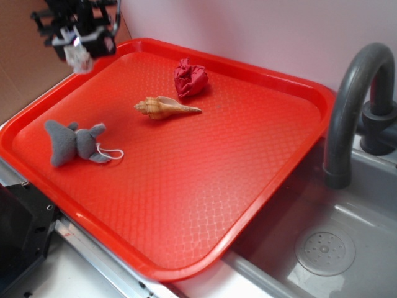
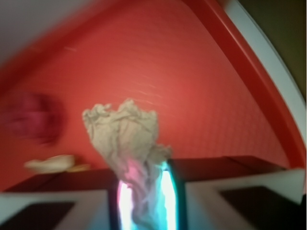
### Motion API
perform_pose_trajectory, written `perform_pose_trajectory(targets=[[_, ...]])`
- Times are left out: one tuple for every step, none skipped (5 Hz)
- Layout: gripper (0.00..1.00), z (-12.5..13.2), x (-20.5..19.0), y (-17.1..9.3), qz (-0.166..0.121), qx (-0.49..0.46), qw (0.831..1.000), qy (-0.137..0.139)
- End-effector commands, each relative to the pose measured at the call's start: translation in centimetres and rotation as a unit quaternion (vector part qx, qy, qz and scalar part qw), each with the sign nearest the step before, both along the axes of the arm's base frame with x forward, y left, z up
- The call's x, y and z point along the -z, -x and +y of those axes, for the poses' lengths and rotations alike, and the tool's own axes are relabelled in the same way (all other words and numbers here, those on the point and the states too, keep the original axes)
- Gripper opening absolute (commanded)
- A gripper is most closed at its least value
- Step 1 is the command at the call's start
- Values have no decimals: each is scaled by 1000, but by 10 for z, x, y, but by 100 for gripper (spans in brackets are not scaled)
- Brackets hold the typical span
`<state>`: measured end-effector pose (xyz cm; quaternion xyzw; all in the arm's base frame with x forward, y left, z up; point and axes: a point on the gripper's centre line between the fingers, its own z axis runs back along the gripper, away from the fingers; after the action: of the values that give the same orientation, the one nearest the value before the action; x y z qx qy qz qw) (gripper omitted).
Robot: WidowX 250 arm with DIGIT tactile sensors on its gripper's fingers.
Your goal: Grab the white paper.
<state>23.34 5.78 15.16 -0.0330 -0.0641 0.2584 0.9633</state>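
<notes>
Gripper [image 1: 79,49] is pinching the white paper [image 2: 127,143] btwn its fingers, held up in the air over the tray's [image 1: 186,205] far left corner. Grab looks basically done imo; nothing obvious left but keeping hold. Red paper ball [image 1: 190,77], shell [image 1: 166,107] & grey plush [image 1: 74,141] sit untouched on the tray.

A: What sort of place is this?

B: A toy kitchen sink set-up. 1 grey faucet [image 1: 353,105] arches over a grey basin [image 1: 347,211] with a round drain [image 1: 325,249].

A: Anything else?

B: A red tray [image 1: 186,186] lies across the counter, partly over the basin, against a pale pink wall [image 1: 260,31].
</notes>
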Motion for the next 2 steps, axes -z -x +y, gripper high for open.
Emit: perform_pose_trajectory(targets=[[0,-79,-80,20,-106,149,983,-1],[0,-83,-92,29,-124,141,982,22]])
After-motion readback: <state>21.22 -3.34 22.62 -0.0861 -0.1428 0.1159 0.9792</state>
